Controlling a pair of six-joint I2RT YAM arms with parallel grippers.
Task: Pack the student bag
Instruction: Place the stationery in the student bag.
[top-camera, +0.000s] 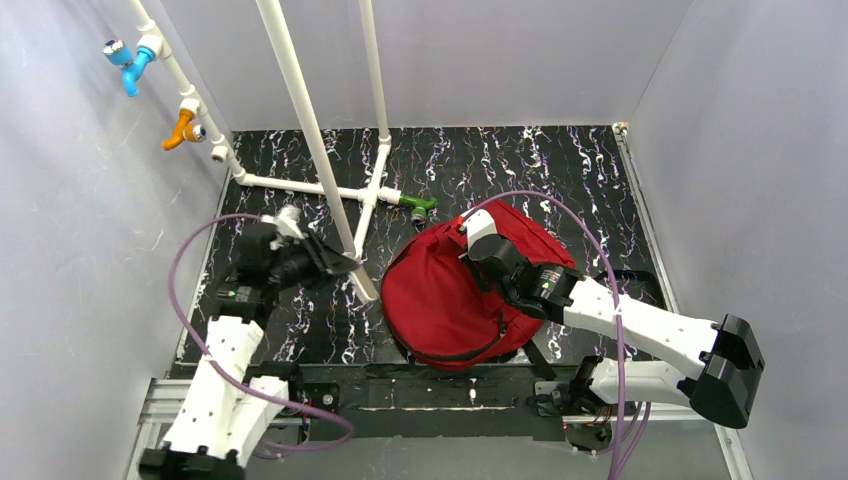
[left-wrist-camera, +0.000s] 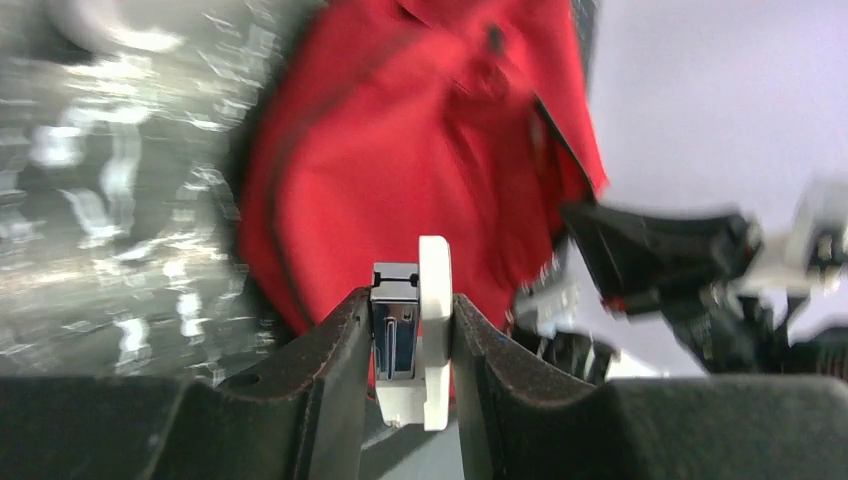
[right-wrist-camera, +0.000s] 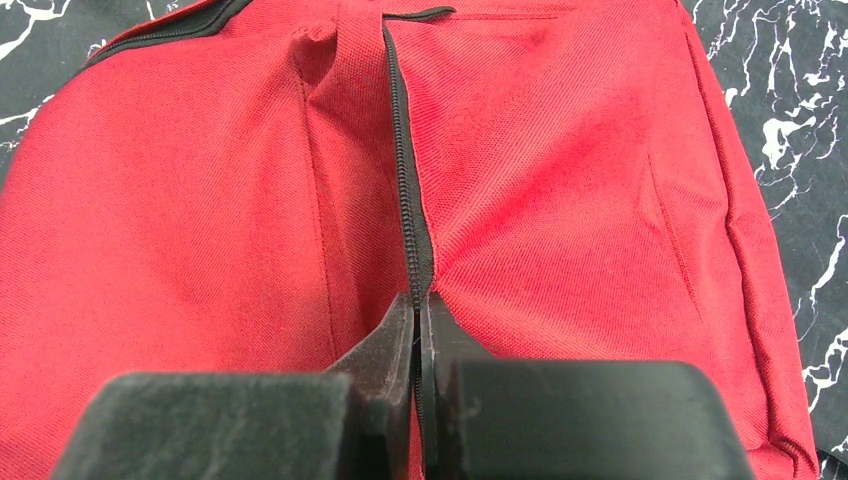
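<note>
The student bag (top-camera: 440, 300), a big dark-red fabric backpack, lies on the black marbled table (top-camera: 560, 170) in front of the right arm. My right gripper (top-camera: 478, 258) rests on top of it. In the right wrist view this gripper (right-wrist-camera: 418, 305) is shut on the bag's black zipper line (right-wrist-camera: 405, 200), with red cloth (right-wrist-camera: 600, 200) on both sides. My left gripper (top-camera: 345, 265) hovers left of the bag, near a slanted pipe. In the left wrist view the left gripper (left-wrist-camera: 410, 300) is shut on a small white and chrome object (left-wrist-camera: 405, 340), with the bag (left-wrist-camera: 400, 150) blurred behind it.
A white pipe frame (top-camera: 310, 150) crosses the table's back left, one slanted pipe ending close to the bag's left side. A green fitting (top-camera: 420, 205) lies behind the bag. Orange (top-camera: 183, 128) and blue (top-camera: 128, 65) valves sit on the left wall pipe. Grey walls enclose three sides.
</note>
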